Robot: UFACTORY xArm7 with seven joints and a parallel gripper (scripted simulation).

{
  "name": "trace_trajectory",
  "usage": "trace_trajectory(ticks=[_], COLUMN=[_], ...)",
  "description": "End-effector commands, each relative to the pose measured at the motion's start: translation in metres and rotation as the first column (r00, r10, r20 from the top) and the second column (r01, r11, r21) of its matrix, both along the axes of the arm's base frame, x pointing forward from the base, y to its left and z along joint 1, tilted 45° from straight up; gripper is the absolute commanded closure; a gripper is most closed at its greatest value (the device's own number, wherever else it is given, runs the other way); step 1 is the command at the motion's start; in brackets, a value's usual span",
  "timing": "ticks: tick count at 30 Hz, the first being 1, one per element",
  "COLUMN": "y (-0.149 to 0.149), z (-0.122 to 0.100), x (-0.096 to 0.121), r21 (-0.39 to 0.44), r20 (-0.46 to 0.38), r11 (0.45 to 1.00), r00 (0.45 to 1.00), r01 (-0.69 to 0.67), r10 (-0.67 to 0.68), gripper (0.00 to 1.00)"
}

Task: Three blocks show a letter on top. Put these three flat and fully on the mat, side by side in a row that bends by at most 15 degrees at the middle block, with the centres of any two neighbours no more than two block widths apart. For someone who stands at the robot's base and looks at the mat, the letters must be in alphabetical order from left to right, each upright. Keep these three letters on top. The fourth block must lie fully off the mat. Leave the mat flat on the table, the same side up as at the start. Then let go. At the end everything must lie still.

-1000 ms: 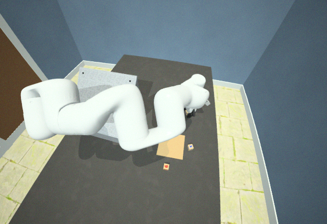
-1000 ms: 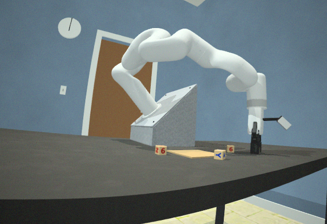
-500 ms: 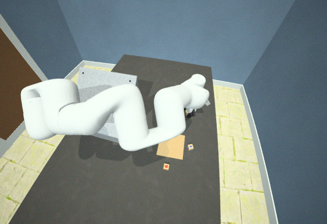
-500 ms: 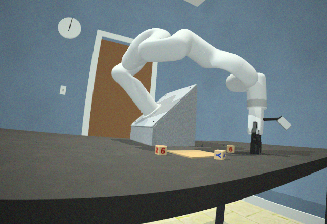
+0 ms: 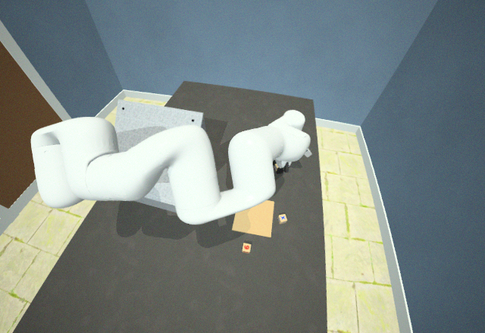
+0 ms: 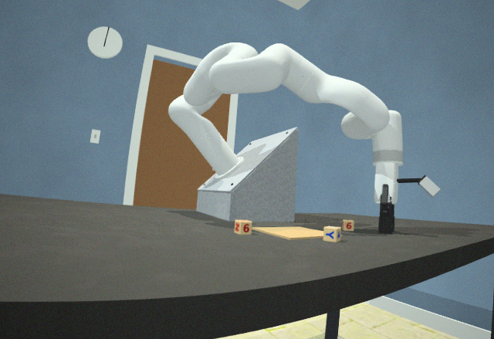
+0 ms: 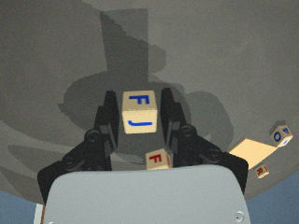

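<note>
My gripper (image 5: 283,170) (image 6: 386,229) (image 7: 138,102) is partly open, fingertips low by the table. In the wrist view a block (image 7: 139,116) with a blue F and blue J stands between the fingers, with gaps on both sides. A block (image 6: 348,225) (image 7: 158,160) with a red 6 and red F stands close by, towards the base. A blue-marked block (image 5: 283,218) (image 6: 332,234) (image 7: 280,135) stands beside the mat (image 5: 256,219) (image 6: 289,232) (image 7: 252,152), on the table. A red-marked block (image 5: 246,247) (image 6: 242,227) (image 7: 262,171) stands off another side of the mat. The mat lies flat and bears no visible block; the arm partly hides it in the top view.
The grey sloped base (image 5: 135,121) (image 6: 265,191) stands behind the mat. The arm arches over the dark table (image 5: 176,282) (image 6: 159,263). The table's far edge lies beyond the gripper. The red-F block is close to one finger's side in the wrist view.
</note>
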State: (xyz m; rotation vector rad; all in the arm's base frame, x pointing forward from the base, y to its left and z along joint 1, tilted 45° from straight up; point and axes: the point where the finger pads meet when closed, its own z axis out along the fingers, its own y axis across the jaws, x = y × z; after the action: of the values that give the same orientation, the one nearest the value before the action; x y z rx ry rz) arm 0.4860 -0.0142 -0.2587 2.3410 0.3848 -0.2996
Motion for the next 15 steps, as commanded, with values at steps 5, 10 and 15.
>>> trace_trajectory(ticks=[5, 10, 15], y=[0.0025, 0.0025, 0.0025], z=[0.001, 0.001, 0.001], x=[0.0017, 0.0017, 0.0017], r21=[0.003, 0.003, 0.003], r20=[0.003, 0.003, 0.003], r11=[1.0, 1.0, 1.0], r00=[1.0, 1.0, 1.0], r01=[-0.002, -0.002, -0.002], r10=[0.002, 0.002, 0.002], gripper=[0.58, 0.79, 0.79])
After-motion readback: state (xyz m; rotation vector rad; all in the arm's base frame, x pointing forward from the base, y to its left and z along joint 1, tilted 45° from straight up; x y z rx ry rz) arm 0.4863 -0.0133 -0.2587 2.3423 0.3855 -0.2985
